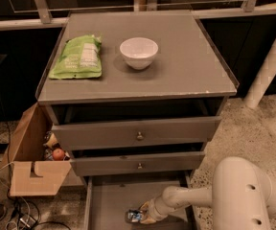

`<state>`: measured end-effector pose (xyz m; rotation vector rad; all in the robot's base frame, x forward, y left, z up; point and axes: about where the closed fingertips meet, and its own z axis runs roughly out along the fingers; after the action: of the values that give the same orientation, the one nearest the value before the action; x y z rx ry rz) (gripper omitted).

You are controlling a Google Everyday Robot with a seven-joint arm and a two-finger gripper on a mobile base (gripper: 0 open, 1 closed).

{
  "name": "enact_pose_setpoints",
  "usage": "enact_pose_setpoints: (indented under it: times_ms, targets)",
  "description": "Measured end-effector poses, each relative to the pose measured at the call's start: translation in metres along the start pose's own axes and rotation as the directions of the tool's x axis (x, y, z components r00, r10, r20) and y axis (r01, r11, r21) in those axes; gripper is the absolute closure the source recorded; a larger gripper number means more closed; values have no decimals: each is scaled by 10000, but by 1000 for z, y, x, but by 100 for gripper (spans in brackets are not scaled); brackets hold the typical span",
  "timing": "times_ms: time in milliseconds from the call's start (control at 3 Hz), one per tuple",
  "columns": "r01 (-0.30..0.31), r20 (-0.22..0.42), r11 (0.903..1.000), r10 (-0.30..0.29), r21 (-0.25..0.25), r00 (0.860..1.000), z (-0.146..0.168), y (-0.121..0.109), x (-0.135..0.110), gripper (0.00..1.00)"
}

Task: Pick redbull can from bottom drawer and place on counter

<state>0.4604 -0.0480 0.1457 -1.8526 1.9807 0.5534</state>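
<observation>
The redbull can (133, 216) lies on its side on the grey floor of the pulled-out bottom drawer (110, 202), near its front. My gripper (143, 217) reaches into the drawer from the right and sits right at the can's right end, touching it. The white arm (243, 195) fills the lower right. The counter (176, 66) is the flat grey top of the cabinet, holding a white bowl (138, 52) and a green snack bag (77, 57).
Two upper drawers with brass knobs (139, 136) stand slightly open above the bottom drawer. A cardboard box (32, 162) with small items stands left of the cabinet. Cables (13, 217) lie on the floor at lower left. A white post (272, 56) stands at right.
</observation>
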Motion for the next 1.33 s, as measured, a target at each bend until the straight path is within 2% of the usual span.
enact_pose_setpoints:
  times_ms: [667,1000,1333]
  targets:
    - [-245,-281,9997,246,29,9993,-63,1,-22,100]
    - [-109,-535,9983,139,569,9985,-123,-2,-31,100]
    - [-108,-534,9983,138,571,9985,-123,-2,-31,100]
